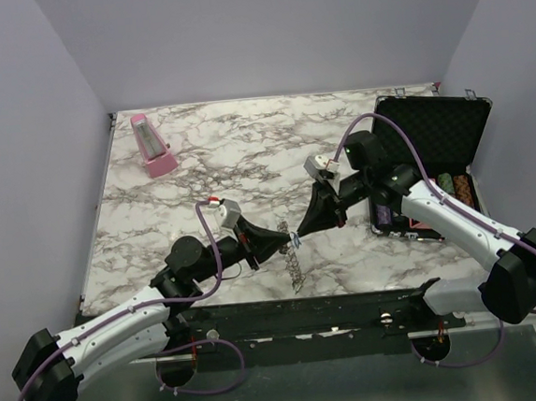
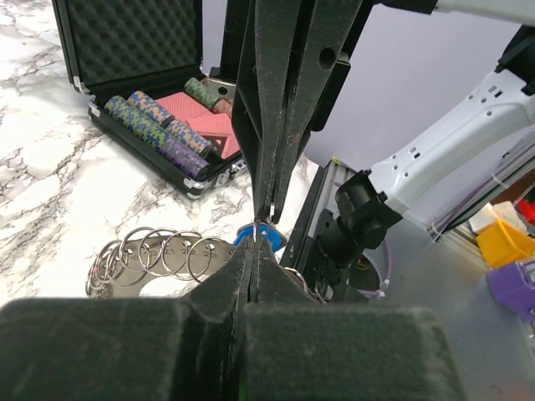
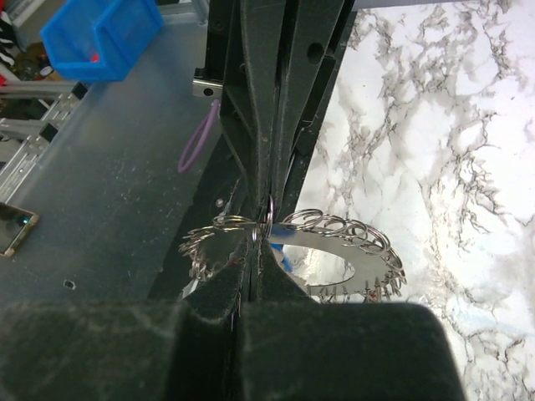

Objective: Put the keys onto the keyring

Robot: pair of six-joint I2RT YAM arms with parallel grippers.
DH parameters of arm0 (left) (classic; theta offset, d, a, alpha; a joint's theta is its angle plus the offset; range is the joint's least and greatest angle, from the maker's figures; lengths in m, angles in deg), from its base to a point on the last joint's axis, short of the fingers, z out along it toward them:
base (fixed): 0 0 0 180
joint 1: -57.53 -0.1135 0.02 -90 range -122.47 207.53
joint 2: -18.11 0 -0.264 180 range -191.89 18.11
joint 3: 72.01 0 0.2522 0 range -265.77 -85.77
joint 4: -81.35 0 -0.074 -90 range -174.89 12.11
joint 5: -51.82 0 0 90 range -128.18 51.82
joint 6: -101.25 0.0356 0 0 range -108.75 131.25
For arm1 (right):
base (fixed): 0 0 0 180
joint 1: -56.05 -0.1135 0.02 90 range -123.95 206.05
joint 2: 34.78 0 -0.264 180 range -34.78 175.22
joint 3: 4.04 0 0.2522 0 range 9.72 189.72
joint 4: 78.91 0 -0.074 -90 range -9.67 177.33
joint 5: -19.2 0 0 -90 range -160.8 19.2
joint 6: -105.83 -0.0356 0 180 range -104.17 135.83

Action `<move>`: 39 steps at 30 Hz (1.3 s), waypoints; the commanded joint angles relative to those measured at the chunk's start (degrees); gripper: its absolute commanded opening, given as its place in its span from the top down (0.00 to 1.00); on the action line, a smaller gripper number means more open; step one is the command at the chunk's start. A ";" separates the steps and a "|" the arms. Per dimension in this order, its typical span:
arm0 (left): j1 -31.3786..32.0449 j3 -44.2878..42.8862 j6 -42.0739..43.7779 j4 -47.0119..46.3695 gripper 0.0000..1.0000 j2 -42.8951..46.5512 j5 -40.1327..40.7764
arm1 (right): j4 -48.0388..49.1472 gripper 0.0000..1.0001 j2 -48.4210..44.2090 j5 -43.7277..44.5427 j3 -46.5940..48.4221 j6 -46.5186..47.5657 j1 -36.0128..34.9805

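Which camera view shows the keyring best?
The right wrist view: the keyring shows its flat face, wide hole and wire loops plainly. The left wrist view shows mostly loops, half hidden; the top external view, only a narrow strip of loops.

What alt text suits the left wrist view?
The left hand, below, and right hand, above, meet tip to tip at a blue key, both pinched shut. A looped metal keyring is beside them, an open chip case behind.

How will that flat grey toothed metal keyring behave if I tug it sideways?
The flat grey toothed metal keyring looks rigid, so it likely won't bend. Its thin wire loops sit loose and would probably swing. Pinched at one spot by the left gripper, the smooth metal may pivot or slip.
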 commanded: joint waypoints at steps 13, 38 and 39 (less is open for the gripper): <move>-2.31 -0.18 11.27 4.74 1.00 6.30 -7.84 | -4.04 1.00 0.30 -1.42 0.55 5.47 -0.44; -2.48 1.76 3.98 -5.11 1.00 1.91 -7.50 | -0.09 1.00 0.12 1.13 -0.60 1.61 -0.89; -2.48 1.76 3.90 -5.29 1.00 1.82 -7.41 | 0.17 1.00 0.12 1.22 -0.60 1.44 -0.89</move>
